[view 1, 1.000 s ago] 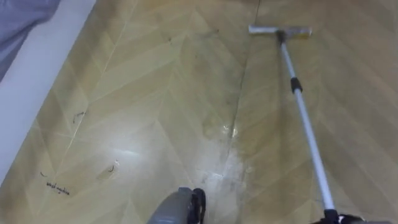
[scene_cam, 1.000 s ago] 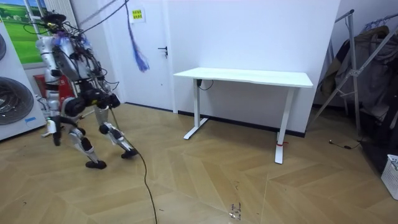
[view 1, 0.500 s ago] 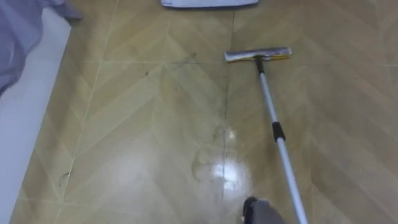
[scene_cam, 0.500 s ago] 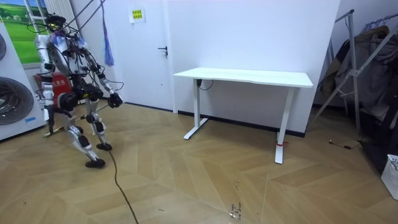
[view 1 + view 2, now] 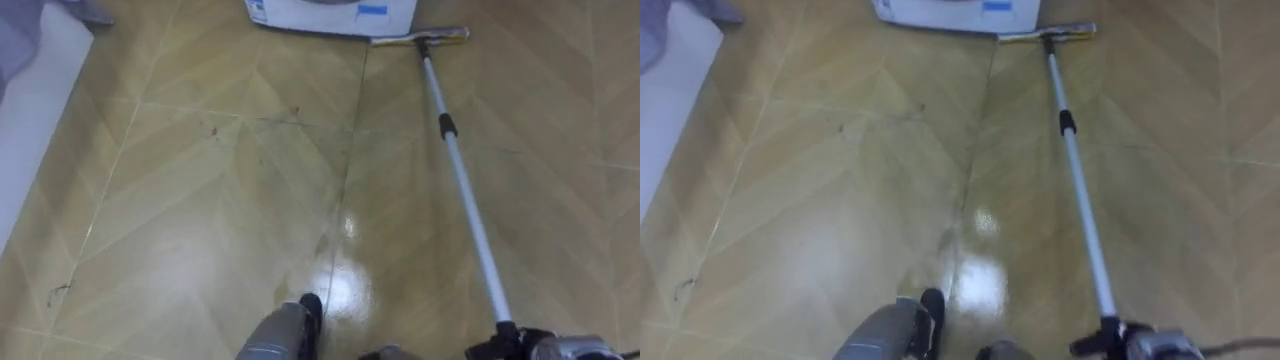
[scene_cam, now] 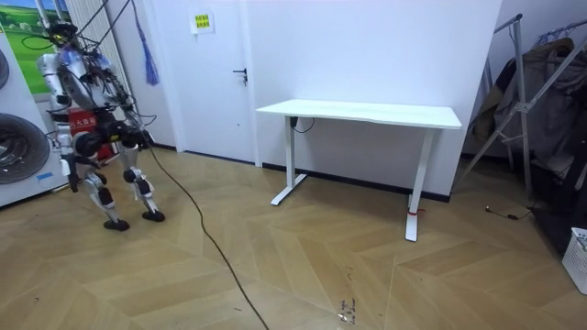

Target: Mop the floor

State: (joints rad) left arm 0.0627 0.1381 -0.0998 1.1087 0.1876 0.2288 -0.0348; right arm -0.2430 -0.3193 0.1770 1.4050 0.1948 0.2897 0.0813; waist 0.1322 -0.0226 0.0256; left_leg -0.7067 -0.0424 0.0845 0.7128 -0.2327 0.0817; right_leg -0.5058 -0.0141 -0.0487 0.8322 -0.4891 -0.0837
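Wooden floor (image 5: 200,200), mop head (image 5: 420,37) beside white appliance (image 5: 330,12)

Mop head (image 5: 420,37) on floor (image 5: 200,200) far ahead, just beside appliance base (image 5: 330,14) — pole (image 5: 465,190) runs back toward lower right.

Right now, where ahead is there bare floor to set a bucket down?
Widest: bare floor between the white strip on the left and the mop pole. A narrower bare band lies right of the pole. Tight at the top, where the mop head lies by the white box.
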